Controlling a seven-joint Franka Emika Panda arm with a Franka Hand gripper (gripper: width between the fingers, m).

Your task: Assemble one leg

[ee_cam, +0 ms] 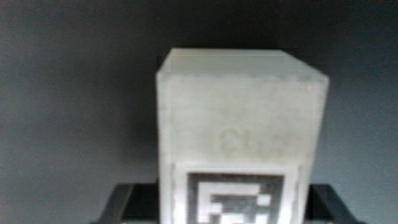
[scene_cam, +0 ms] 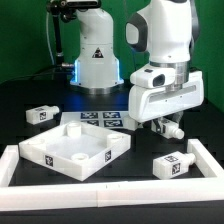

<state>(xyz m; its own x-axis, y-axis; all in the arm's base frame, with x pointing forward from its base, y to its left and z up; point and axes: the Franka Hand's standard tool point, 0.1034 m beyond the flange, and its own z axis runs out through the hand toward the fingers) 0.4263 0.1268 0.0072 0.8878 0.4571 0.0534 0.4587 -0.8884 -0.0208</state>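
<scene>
Hand (scene_cam: pixel 166 124) hung at the ext. view's right, above the worktop (scene_cam: pixel 30 132), fingers pinched on the leg (scene_cam: pixel 173 128). The leg rested on the worktop and touched nothing else. In the wrist view the leg (ee_cam: pixel 240 110) filled most of the pic: blocky white body running away from the cam, b/w tag (ee_cam: pixel 237 198) at the near end by the fingers. Screw tip visible in the ext. view, pointing sideways to the right.

The tabletop (scene_cam: pixel 38 152) lay rim-up toward the ext. view's left, well apart from the hand. Two spare legs lay loose: one (scene_cam: pixel 42 115) beyond the tabletop at far left, one (scene_cam: pixel 172 164) near the front, roughly under the hand. The marker board (scene_cam: pixel 100 118) sat behind the tabletop.

Step in hand, as I read it: let go of the leg on the worktop & lift away.

To carry it over & seat it in a corner later:
- Keep the pinch firm. A smooth plastic block prob. slips if the grip eases.
- Travel high enough to clear the spare leg below & the tabletop's rim.
- Get the screw tip facing down & the leg upright before descending; a tilted start would likely cross-thread.
- Centre over the hole. The holes were in the raised round bosses at the tabletop's corners.
- Lower slowly, then turn w/ light downward press. The tabletop looked unclamped, so a hard sideways push could shift it.
</scene>
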